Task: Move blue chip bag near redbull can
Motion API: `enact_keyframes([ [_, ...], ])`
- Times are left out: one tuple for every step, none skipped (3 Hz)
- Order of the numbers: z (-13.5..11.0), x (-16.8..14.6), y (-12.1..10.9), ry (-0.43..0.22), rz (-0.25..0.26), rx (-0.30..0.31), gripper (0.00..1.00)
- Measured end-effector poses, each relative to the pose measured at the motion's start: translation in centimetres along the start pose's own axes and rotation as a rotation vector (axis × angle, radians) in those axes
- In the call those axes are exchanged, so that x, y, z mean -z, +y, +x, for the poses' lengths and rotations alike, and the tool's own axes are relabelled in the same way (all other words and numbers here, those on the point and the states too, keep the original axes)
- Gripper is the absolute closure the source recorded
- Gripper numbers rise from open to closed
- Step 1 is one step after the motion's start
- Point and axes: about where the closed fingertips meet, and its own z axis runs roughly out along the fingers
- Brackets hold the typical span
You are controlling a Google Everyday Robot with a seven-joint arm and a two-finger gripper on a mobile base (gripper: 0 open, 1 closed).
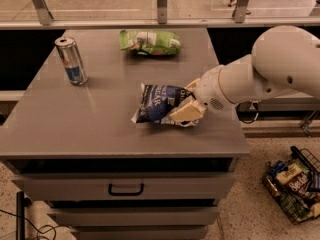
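Note:
The blue chip bag [157, 103] is a crinkled navy foil bag with white lettering, lying near the middle right of the grey cabinet top [100, 124]. My gripper [186, 104] is at the bag's right end, with one cream finger [186, 113] over its lower right corner and the other behind it, shut on the bag. The redbull can [71, 60] stands upright at the far left of the top, well apart from the bag.
A green chip bag [150, 42] lies at the back middle of the top. The cabinet has drawers with a black handle [126, 189] below. A wire basket of snacks [295, 189] sits on the floor at the right. A railing runs behind the cabinet.

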Motion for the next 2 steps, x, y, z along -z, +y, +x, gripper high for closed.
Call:
enact_keyframes([
  [-1.4,0.2,-2.4,-0.049,0.086,-0.067,1.0],
  [-3.5,-0.6,-4.9,-0.1,0.143,-0.091,1.0],
])
